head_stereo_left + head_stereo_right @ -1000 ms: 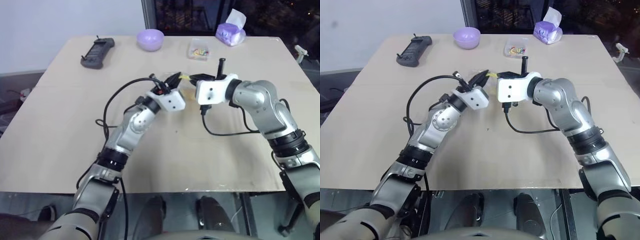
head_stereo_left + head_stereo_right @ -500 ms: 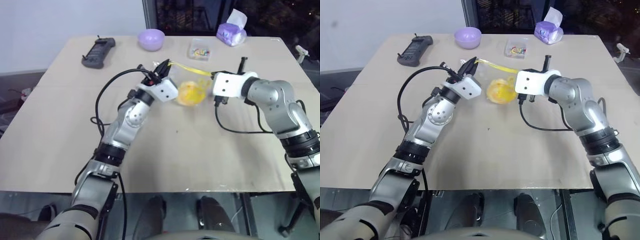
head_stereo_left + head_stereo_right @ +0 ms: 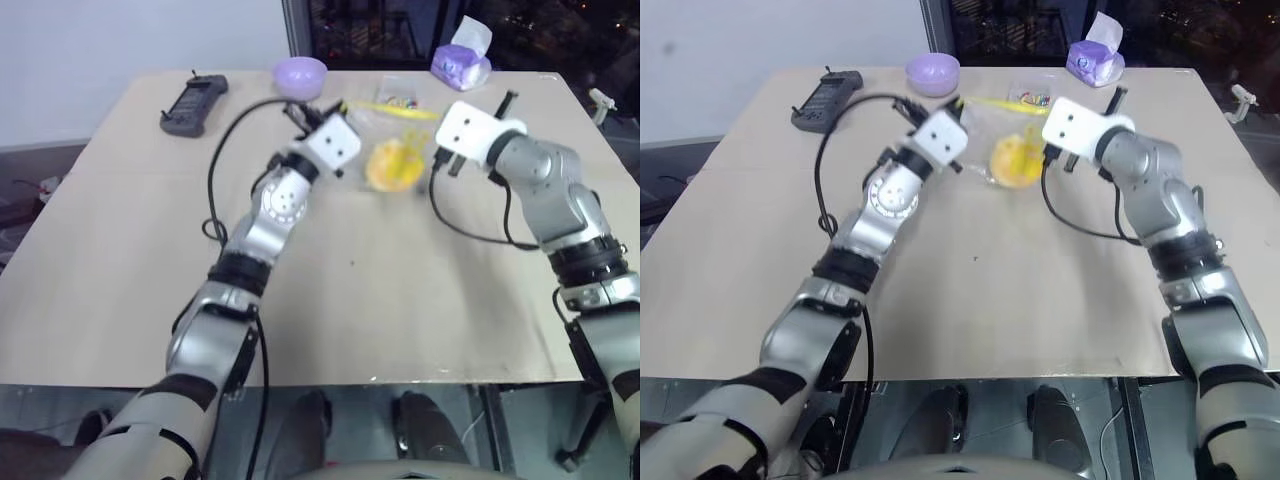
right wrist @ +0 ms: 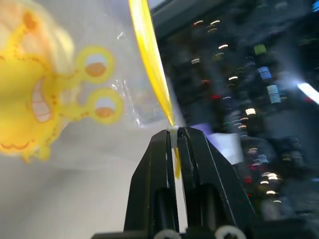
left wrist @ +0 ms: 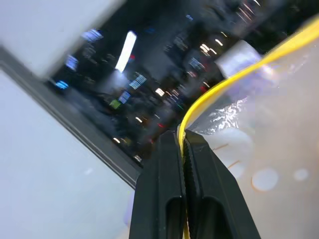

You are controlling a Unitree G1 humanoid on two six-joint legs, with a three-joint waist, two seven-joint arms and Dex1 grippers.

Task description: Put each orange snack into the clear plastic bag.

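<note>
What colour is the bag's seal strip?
Yellow; the seal strip of the clear plastic bag shows best in the right wrist view.

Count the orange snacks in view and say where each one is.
1. The orange snack hangs inside the clear plastic bag, which the left gripper and right gripper hold up by its yellow seal strip above the table.

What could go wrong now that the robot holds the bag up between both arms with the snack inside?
The clear plastic bag hangs only by thin pinches on its yellow seal strip, so either corner might slip free. The orange snack weighs it down and could tip out. The small clear box just behind might get knocked.
</note>
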